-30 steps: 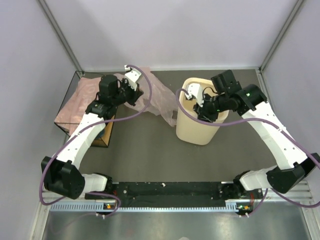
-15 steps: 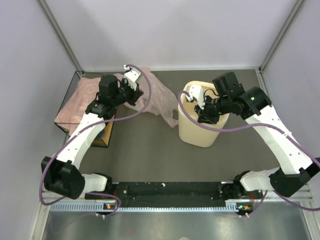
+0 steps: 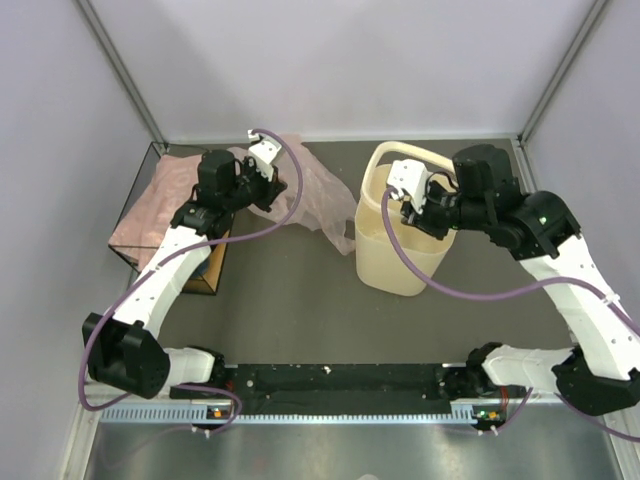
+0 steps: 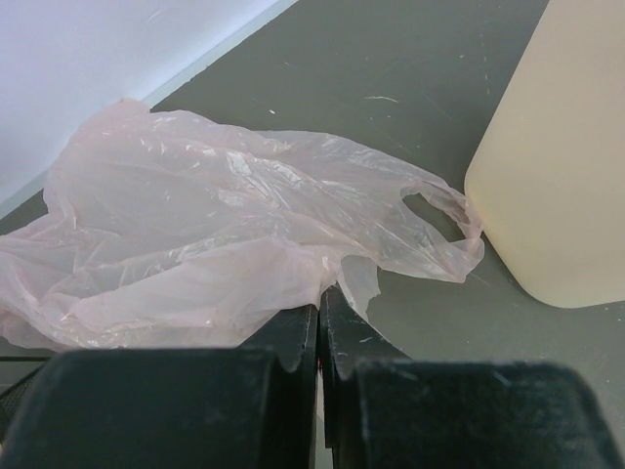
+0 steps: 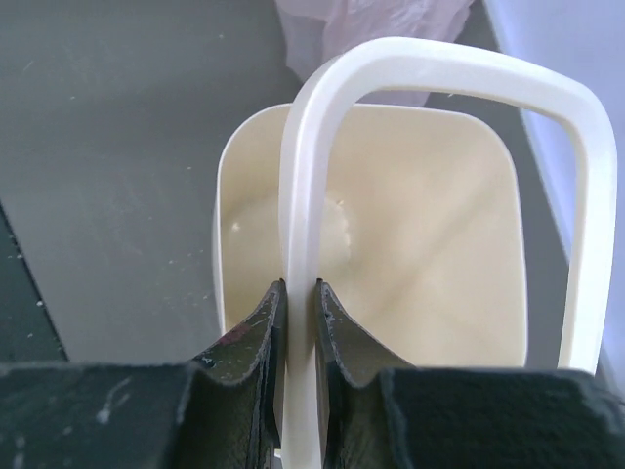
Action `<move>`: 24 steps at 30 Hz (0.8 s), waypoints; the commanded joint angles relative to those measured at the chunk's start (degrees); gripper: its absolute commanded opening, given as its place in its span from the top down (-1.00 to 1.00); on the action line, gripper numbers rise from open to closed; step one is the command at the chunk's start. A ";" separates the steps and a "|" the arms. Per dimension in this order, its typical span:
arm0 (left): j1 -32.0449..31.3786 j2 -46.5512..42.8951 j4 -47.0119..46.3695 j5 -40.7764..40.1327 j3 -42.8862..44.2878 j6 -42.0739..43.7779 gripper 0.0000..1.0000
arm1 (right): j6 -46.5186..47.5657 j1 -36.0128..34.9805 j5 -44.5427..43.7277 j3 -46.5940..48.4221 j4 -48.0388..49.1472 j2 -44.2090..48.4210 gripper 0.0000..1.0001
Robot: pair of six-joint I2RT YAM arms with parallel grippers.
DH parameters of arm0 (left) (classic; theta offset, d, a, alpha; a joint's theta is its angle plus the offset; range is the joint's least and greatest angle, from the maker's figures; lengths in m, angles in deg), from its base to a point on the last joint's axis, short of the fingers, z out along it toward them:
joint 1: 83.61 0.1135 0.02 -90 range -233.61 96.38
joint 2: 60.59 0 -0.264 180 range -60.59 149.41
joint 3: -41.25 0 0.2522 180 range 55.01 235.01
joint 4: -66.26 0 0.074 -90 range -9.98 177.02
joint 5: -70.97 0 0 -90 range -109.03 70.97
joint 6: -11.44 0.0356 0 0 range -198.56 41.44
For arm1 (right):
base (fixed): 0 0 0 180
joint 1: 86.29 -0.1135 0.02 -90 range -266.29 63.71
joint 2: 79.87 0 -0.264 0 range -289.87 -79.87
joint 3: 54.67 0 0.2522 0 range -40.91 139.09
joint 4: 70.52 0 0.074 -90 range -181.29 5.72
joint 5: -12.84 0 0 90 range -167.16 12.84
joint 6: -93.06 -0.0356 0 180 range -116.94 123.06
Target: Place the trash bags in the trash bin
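My R claw [image 5: 297, 303] pinches the rim ring [image 5: 439, 68], held over the open trash bin [image 3: 395, 262] on the table [image 3: 300, 300]. My L claw [image 4: 319, 332] is pressed shut on the edge of the trash bags [image 4: 215, 225], spread beside the bin.

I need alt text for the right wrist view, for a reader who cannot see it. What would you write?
The right claw is shut on a cream ring, held raised over the open, empty trash bin. A pink trash bag lies on the table beyond it.
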State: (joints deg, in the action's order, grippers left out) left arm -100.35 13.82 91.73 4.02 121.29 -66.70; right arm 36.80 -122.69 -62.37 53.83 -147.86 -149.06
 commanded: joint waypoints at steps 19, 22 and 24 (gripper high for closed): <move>0.30 0.82 -1.16 2.09 2.97 -2.54 1.00 | -0.43 34.62 6.55 7.38 10.22 -5.59 1.00; 0.30 0.74 -0.98 1.91 2.89 -2.63 1.00 | 2.64 42.54 10.68 6.69 10.22 -11.92 1.00; 0.30 0.73 -0.98 2.00 2.89 -2.80 1.00 | 5.18 46.75 12.36 6.08 10.40 -17.28 1.00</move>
State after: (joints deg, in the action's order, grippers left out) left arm -100.26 14.74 91.73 5.17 121.77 -68.41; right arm 38.04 -82.69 -57.72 60.78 -136.69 -157.73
